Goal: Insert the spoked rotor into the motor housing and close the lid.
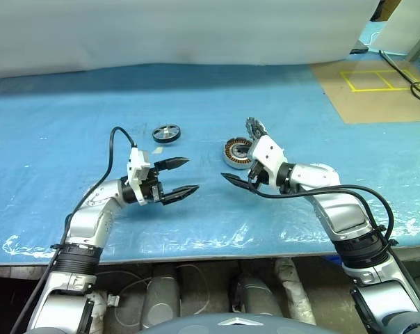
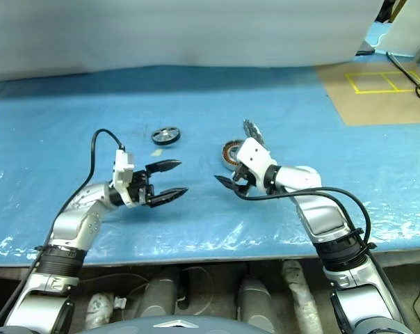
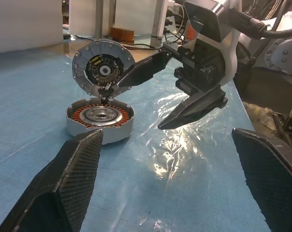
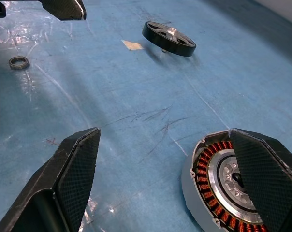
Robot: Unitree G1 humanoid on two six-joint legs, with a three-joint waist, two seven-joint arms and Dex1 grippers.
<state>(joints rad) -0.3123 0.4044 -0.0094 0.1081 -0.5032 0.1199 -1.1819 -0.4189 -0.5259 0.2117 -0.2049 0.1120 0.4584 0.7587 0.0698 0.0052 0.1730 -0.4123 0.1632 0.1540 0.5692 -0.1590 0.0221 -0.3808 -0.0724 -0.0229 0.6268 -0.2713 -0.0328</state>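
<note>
The spoked rotor (image 1: 166,133), a dark-rimmed wheel with silvery spokes, lies flat on the blue table beyond my left gripper. To its right sits the motor housing (image 1: 236,153) with its ring of copper coils showing (image 3: 100,118). Its lid (image 3: 102,67) stands upright at the housing's far edge, dark toothed inner face in view. My left gripper (image 1: 192,174) hovers open above the table, pointing right. My right gripper (image 1: 231,179) is open too, pointing left just in front of the housing (image 4: 218,179). Both hold nothing, and their tips face each other across a small gap.
A small metal ring (image 4: 19,62) and a tan scrap (image 4: 132,45) lie on the blue sheet near the rotor (image 4: 168,38). The table's front edge (image 1: 210,247) runs close below both arms. A brown board with a yellow taped square (image 1: 370,80) lies at the back right.
</note>
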